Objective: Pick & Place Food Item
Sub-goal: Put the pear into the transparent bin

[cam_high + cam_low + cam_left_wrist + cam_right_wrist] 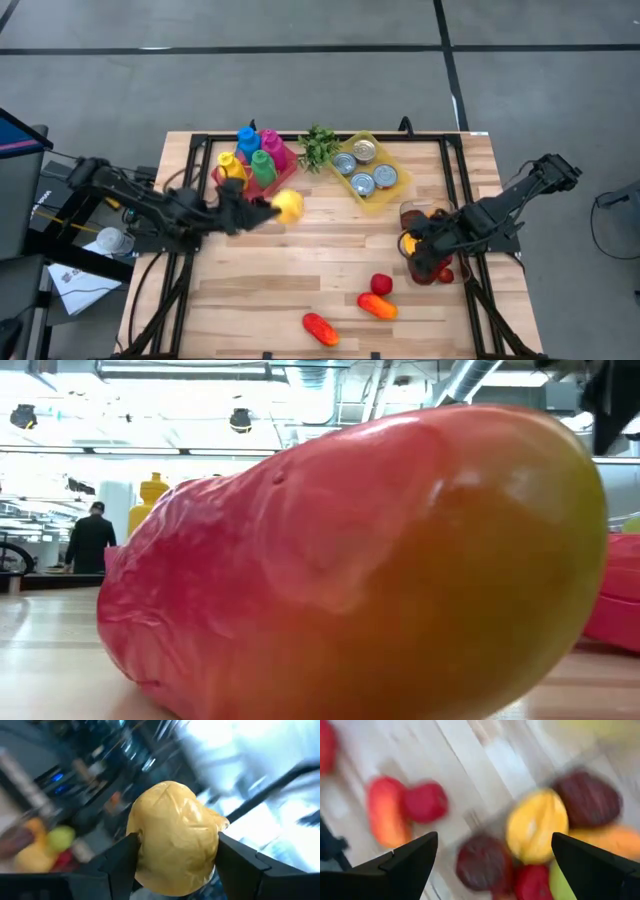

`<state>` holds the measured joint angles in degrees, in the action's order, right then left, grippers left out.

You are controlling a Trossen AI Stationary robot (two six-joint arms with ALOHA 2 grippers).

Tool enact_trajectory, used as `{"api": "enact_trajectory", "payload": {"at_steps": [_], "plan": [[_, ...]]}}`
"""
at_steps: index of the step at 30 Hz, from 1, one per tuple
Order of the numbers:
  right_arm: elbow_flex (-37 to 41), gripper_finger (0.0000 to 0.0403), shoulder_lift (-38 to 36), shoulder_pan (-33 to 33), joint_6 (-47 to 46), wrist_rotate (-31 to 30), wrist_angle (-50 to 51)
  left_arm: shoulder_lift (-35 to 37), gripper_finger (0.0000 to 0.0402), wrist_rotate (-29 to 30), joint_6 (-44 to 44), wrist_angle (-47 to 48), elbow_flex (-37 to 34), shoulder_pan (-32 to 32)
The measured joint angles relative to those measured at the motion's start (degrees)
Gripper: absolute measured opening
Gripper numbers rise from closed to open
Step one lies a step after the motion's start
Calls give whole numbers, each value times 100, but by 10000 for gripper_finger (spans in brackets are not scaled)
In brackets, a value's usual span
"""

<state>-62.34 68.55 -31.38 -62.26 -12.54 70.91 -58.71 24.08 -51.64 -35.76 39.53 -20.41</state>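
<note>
Left tool (268, 208) has its fingers closed against a yellow food item (288, 206), gripped from both sides and apparently lifted above the counter (330, 268) near the rack of coloured bottles (252, 155); pick looks done, placing still ahead. Right tool (420, 248) hangs wide open and empty over the clear bowl (428, 245), which already holds several fruits. Still loose on the counter: a red piece (381, 284), an orange-red piece (377, 306) and a red-orange mango (320, 328).
</note>
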Motion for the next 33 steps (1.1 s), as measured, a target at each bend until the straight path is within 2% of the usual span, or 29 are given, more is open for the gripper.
{"api": "enact_trajectory", "payload": {"at_steps": [3, 7, 13, 18, 21, 28, 33], "plan": [[-195, 384, 0, 108, 650, -306, -521, 63, 221, -2, -262, -589, 7, 205], [-727, 384, 0, 361, 1762, -856, -1157, 29, 222, 39, -915, -891, 9, 375], [-1717, 384, 0, 818, 4042, -1900, -2660, -346, 223, 432, -1753, -1006, 68, 413], [-2074, 384, -4, 1170, 5658, -1758, -4261, -889, 224, 454, -1788, -1524, 339, 572], [-2118, 384, -2, 1276, 6198, -1599, -4938, -1247, 224, 153, -1781, -1829, 663, 712], [-2184, 384, 45, 1318, 6743, -1433, -5409, -2109, 225, -798, -1778, -1829, 1649, 964], [-2182, 384, 86, 1295, 6738, -1431, -5430, -2588, 226, -1161, -1776, -1717, 2149, 1168]]}}
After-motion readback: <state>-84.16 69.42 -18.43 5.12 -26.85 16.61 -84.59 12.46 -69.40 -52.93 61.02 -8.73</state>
